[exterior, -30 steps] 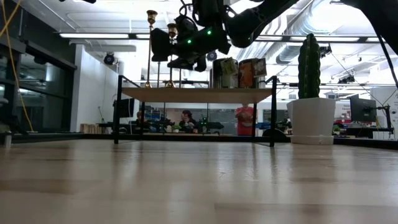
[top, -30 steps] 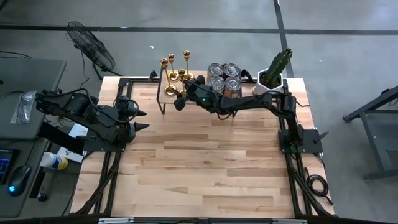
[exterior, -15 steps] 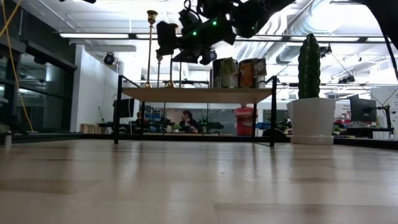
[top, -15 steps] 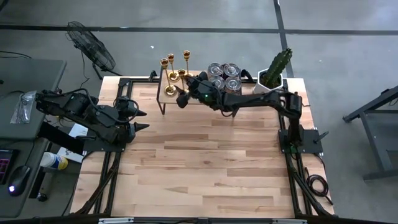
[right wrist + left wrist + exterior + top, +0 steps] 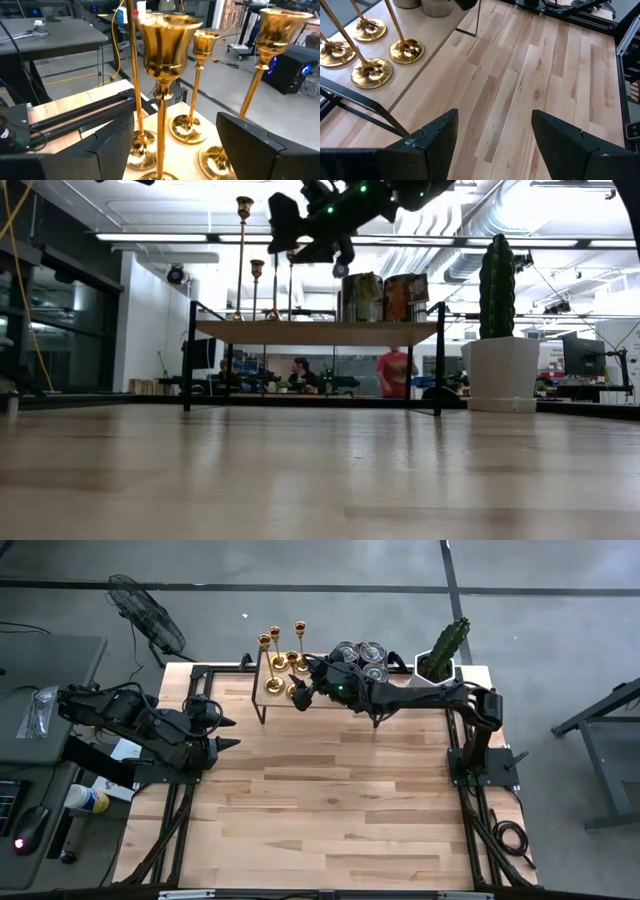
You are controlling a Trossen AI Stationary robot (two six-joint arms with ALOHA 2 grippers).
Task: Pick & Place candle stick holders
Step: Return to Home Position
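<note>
- High view: R fingers [image 5: 255, 145], spread & empty, had risen clear of shelf [image 5: 262, 676].
- All 4 candle holders [image 5: 278, 664] stood on shelf; placing looked done.
- L fingers [image 5: 437, 135] apart, idle.

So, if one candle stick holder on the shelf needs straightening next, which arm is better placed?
The right arm. The right end effector, open, hangs above the shelf, close beside the four candle stick holders. The left end effector sits near the left edge of the table, away from the shelf.
</note>
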